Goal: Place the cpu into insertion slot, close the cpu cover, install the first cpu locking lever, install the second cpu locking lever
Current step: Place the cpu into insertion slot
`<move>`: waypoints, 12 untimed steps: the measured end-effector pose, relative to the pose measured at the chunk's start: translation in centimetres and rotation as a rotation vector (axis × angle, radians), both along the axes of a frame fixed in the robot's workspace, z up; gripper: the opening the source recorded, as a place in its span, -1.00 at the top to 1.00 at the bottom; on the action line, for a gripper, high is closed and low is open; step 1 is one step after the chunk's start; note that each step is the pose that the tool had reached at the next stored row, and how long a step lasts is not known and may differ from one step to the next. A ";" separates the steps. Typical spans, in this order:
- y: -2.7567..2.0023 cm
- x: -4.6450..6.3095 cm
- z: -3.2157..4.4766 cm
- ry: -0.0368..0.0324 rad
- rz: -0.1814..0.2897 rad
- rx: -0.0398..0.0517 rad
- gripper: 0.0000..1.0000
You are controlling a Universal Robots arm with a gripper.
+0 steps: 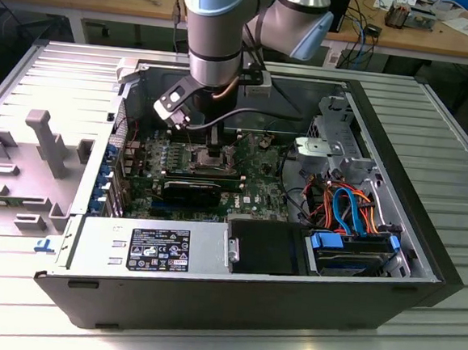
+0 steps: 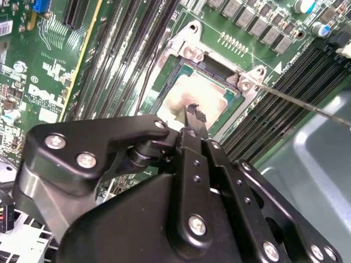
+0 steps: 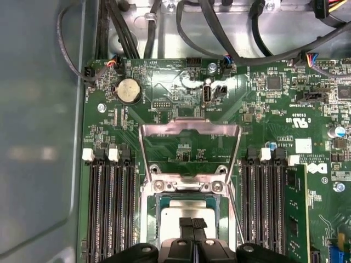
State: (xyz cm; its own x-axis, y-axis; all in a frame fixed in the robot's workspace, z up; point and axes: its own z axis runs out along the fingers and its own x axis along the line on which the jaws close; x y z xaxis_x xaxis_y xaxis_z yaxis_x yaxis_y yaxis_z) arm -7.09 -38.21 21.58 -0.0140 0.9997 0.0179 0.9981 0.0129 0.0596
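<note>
Green board (image 3: pixel 181 104): one cpu (image 3: pixel 186 209), one closed gripper (image 3: pixel 192 222).

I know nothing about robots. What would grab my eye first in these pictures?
First, in the exterior view, the big grey-and-blue robot arm pointing down into an open computer case. In the first wrist view its black gripper, fingertips together, sits right over the cpu, which lies in the insertion slot. The silvery cpu cover is swung open off the slot.
</note>
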 end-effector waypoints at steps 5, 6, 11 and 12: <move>-0.02 0.6 0.02 0.0412 0.000 -0.0090 0.79; -0.02 0.6 0.08 0.0420 -0.001 -0.0171 0.79; -0.02 0.7 0.39 0.0423 -0.001 -0.0449 0.79; -0.02 0.7 0.53 0.0423 -0.001 -0.0446 0.79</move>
State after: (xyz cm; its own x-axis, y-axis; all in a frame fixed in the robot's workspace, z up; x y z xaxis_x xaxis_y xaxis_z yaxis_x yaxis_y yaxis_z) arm -6.43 -38.22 22.11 -0.0136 0.9996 -0.0261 0.9998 0.0141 0.0168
